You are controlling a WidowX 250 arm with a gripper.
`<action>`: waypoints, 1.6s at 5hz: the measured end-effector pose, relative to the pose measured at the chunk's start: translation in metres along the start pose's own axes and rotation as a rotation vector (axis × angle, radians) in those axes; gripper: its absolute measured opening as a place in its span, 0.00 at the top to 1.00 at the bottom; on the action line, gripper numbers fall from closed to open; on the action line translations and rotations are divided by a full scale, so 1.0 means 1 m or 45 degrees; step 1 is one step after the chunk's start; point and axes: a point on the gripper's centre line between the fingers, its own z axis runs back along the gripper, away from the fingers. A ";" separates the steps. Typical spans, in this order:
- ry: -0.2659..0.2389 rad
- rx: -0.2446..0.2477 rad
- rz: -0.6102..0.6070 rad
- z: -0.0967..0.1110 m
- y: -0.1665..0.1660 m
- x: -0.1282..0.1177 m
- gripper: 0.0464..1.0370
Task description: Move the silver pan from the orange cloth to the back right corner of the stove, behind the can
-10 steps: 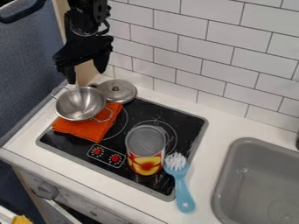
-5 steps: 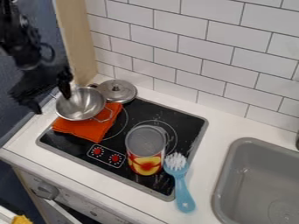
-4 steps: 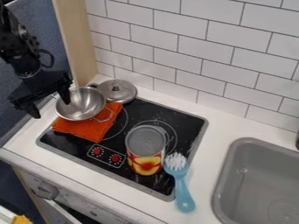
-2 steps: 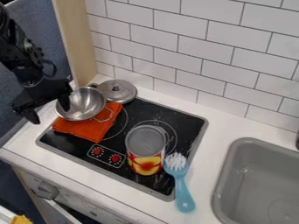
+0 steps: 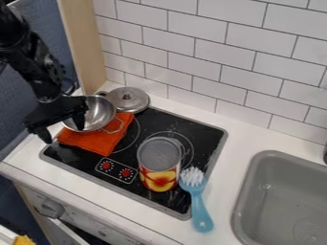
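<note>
Camera view: a metal pot (image 5: pixel 100 114) with looped wire handles sat upright on a folded orange cloth (image 5: pixel 97 142), which lay across the far left part of a black stovetop (image 5: pixel 137 150). The black gripper (image 5: pixel 62 129) hung over the pot's left side, its jaws wide apart; one finger overlapped the bowl of the pot, and the other pointed down just left of the cloth. Whether the nearer finger touched the metal could not be told. Just beside the pot, toward the tiled wall (image 5: pixel 211 57), lay a round metal lid (image 5: pixel 129 99) with a knob on top. To the right, a large can (image 5: pixel 159 165) with a red and yellow label stood upright on the stovetop. Beside it was a light blue brush (image 5: pixel 200 208), white bristles upward, its handle extending onto the white counter (image 5: pixel 226 162). Two red dials (image 5: pixel 116 169) marked the stovetop's front left area. Farther right, a grey sink (image 5: pixel 241 215) was set into the counter. Beyond the pot, a pale wooden panel (image 5: pixel 85 48) rose upright beside the wall.
</note>
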 end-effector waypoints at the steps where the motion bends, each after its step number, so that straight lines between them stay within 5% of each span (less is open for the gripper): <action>1: -0.004 0.003 0.032 0.000 -0.004 0.003 0.38; 2: 0.014 0.024 0.054 -0.003 -0.003 0.003 0.69; 3: 0.009 0.027 0.055 -0.003 -0.003 0.004 0.88; 7: 0.052 -0.034 0.088 0.029 -0.004 0.012 0.98; 8: 0.104 -0.077 0.094 0.037 -0.009 0.010 0.98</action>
